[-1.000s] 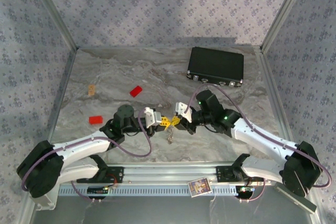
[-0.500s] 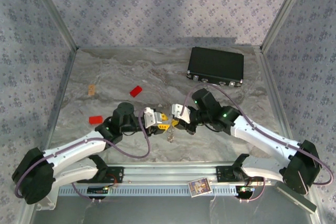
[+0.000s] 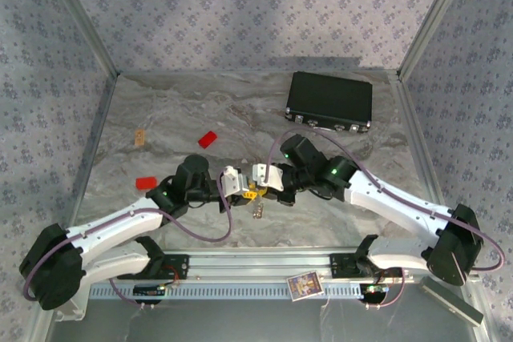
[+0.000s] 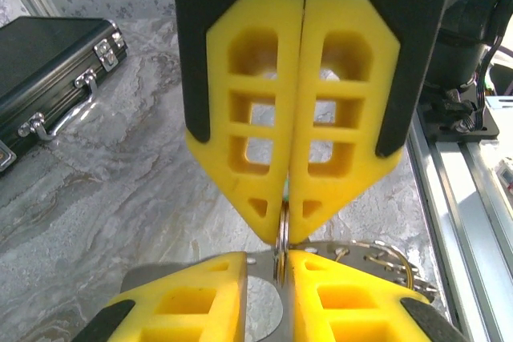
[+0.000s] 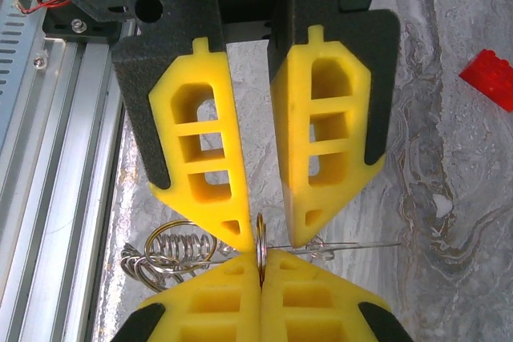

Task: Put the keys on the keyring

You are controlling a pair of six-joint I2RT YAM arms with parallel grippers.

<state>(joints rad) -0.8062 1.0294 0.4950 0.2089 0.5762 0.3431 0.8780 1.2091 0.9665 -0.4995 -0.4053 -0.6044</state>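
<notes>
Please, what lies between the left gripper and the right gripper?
The keyring: its thin loop stands edge-on where the left gripper and the right gripper meet, visible in both wrist views.

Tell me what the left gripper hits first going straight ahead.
Probably the keyring, pinched in the right gripper and poking between the tips of the left gripper; then the right gripper itself.

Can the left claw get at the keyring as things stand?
Probably yes: the right claw pinches the keyring edge-on, and the left claw stands open with a finger on either side of it, nothing in between.
</notes>
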